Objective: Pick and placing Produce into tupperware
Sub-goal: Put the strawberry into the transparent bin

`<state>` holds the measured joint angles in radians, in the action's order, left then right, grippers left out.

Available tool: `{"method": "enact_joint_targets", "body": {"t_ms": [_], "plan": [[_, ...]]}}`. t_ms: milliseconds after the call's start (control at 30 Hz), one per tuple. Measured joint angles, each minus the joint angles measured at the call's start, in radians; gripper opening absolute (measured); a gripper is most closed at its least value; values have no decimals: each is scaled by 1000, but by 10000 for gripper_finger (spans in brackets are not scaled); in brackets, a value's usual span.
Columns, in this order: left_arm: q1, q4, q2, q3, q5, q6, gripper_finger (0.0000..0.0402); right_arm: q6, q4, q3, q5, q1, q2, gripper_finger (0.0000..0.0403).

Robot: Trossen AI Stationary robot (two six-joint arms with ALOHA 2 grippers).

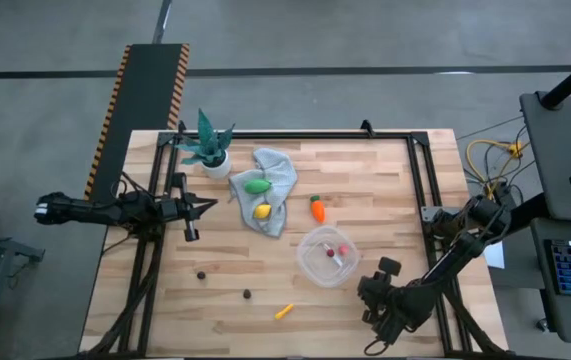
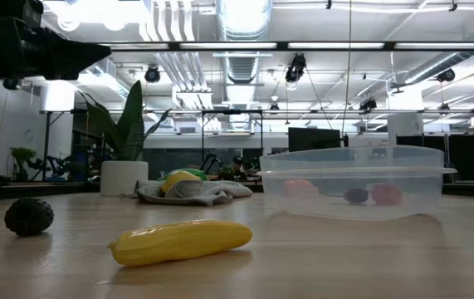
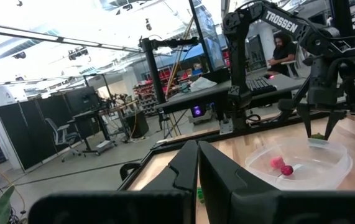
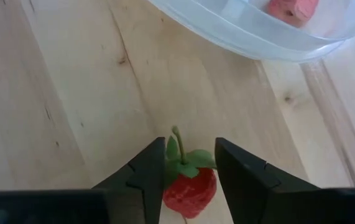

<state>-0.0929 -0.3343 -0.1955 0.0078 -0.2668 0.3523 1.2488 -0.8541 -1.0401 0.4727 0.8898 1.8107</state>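
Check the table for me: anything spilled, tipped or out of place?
Nothing spilled or tipped. The container sits upright with a few pieces inside. Two pieces rest on the rumpled cloth, not the bare table.

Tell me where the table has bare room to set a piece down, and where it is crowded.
Free: the bare wood right of the carrot and above the tupperware, and the near-left corner below the dark berries. Crowded: the back left, where the grey cloth holds the green piece and lemon, beside the potted plant.
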Motion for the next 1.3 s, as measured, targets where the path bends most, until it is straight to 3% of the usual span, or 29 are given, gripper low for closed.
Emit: {"method": "enact_joint_targets", "body": {"t_ms": [400,833,1300], "plan": [[0,0,0,0,0,0,0,0,52,31,-1,0,-1,93],[0,1,0,0,0,0,0,-38,50,31,-14,0,-1,13],[0,0,0,0,0,0,0,-46,46,31,-28,-2,-6,9]]}}
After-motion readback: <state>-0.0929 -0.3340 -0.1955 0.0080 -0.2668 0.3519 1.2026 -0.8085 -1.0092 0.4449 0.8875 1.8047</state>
